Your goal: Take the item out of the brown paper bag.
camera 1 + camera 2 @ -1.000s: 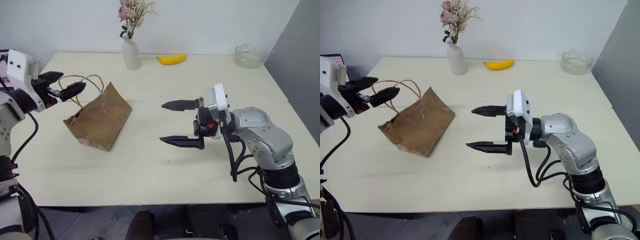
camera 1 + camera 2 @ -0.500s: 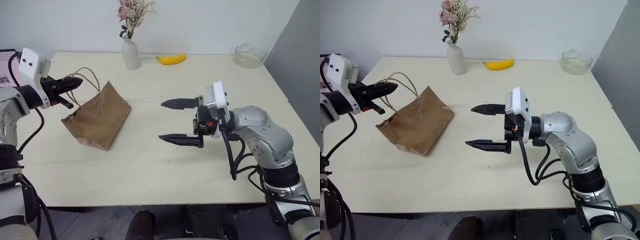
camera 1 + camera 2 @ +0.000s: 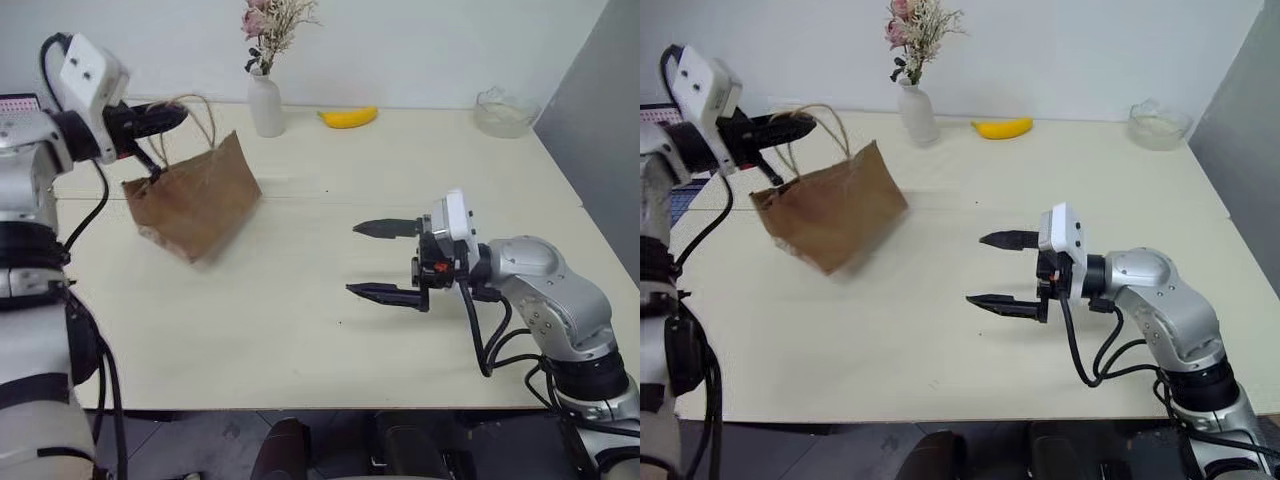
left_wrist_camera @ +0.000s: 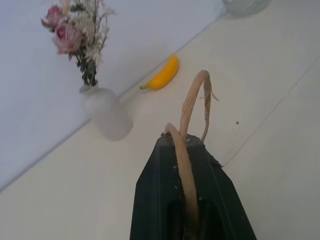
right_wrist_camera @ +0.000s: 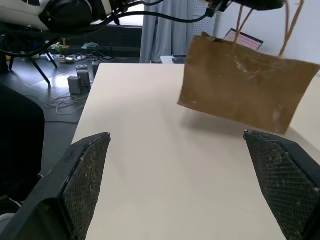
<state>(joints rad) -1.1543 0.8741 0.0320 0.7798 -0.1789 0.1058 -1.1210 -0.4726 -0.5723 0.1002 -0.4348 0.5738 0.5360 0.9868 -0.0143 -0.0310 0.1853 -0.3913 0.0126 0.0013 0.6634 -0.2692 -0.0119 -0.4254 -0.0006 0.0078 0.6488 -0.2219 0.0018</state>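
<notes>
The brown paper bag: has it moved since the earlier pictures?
Yes. The brown paper bag has risen off the table toward the vase.

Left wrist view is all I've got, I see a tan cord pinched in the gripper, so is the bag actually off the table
Observer: Yes. In the right wrist view the brown paper bag hangs clear of the table, with a shadow under it.
Operator: Which way is it hanging?
Observer: Tilted, from its loop handles, which the left gripper pinches.
Operator: Where's the other gripper?
Observer: The right gripper is open, over the table, well to the bag's right and pointing toward it.
Operator: Can you see the item?
Observer: No, the bag's mouth faces away, so I cannot tell what is inside.
</notes>
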